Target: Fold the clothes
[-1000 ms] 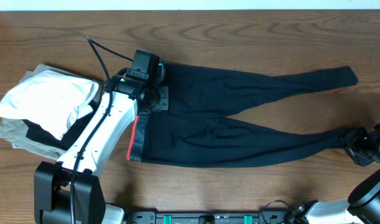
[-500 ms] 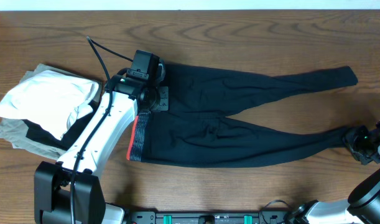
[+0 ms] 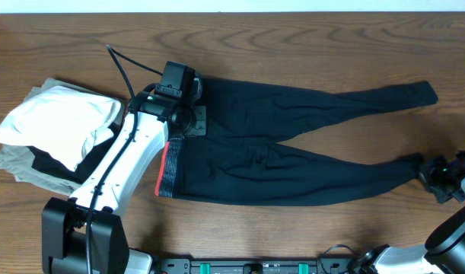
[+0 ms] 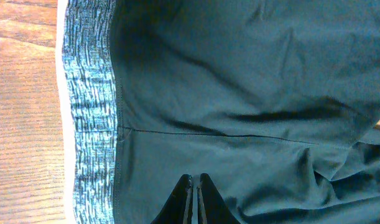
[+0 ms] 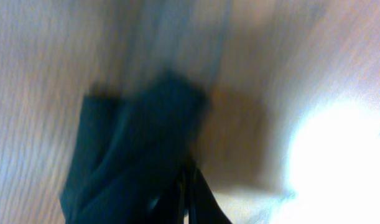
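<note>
The clothes, black trousers, lie flat on the wooden table. Their red-and-grey waistband is at the left and both legs run to the right. My left gripper hovers over the upper waist area. In the left wrist view its jaws stand shut above the black fabric, with nothing seen between them. My right gripper is at the end of the near leg. The blurred right wrist view shows it shut on the bunched dark cuff.
A white shirt lies on a grey garment at the table's left side. The left arm's white body is to the left of the waistband's near end. The far trouser leg ends at the right.
The right gripper has shut on the near leg's cuff, and the cuff end has bunched slightly to the left. The left arm has not moved.
</note>
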Robot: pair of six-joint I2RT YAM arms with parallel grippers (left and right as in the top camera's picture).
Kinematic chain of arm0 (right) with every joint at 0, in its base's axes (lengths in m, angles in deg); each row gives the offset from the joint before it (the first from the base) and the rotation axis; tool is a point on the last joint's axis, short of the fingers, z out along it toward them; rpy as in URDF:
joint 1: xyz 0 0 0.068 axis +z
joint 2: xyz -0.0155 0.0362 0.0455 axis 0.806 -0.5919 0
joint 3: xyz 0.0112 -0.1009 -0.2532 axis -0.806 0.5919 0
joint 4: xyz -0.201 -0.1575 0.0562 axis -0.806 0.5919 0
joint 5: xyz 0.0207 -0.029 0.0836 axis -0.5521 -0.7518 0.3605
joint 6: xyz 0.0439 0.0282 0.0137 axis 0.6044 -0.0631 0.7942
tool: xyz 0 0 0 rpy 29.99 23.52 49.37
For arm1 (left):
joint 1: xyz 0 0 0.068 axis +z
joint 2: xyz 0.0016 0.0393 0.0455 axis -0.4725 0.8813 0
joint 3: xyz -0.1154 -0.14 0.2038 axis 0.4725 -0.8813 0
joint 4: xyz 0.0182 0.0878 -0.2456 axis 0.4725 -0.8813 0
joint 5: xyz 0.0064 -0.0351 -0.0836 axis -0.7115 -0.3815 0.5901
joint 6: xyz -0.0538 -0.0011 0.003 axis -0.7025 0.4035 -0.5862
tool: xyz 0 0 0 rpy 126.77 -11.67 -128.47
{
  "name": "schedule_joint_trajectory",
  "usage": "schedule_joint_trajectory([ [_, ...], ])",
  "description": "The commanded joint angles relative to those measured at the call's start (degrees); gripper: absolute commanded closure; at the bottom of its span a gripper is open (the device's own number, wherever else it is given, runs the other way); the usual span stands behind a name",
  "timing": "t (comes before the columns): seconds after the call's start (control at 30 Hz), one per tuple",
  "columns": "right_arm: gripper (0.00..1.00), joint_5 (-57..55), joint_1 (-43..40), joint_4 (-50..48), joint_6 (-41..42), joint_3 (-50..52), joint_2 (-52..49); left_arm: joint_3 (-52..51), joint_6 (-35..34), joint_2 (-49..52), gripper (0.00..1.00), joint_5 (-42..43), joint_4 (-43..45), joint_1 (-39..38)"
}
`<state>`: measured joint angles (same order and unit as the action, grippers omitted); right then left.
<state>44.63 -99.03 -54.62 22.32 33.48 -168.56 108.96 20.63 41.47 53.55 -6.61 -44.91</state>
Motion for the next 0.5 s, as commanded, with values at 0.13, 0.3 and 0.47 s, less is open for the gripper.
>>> schedule_joint_trajectory([
  [0.13, 0.99, 3.7, 0.0, 14.3, 1.6, -9.5, 9.5, -0.6, 1.6, 0.5, 0.94, -0.7, -0.2, -0.1],
  [0.3, 0.99, 3.7, 0.0, 21.0, 1.4, -18.4, 19.7, -0.6, 1.6, 0.5, 0.94, -0.7, -0.2, -0.1],
  [0.47, 0.99, 5.7, 1.2, 21.7, 2.3, -21.4, 24.7, -0.6, 1.6, 0.5, 0.94, -0.7, -0.6, -0.1],
])
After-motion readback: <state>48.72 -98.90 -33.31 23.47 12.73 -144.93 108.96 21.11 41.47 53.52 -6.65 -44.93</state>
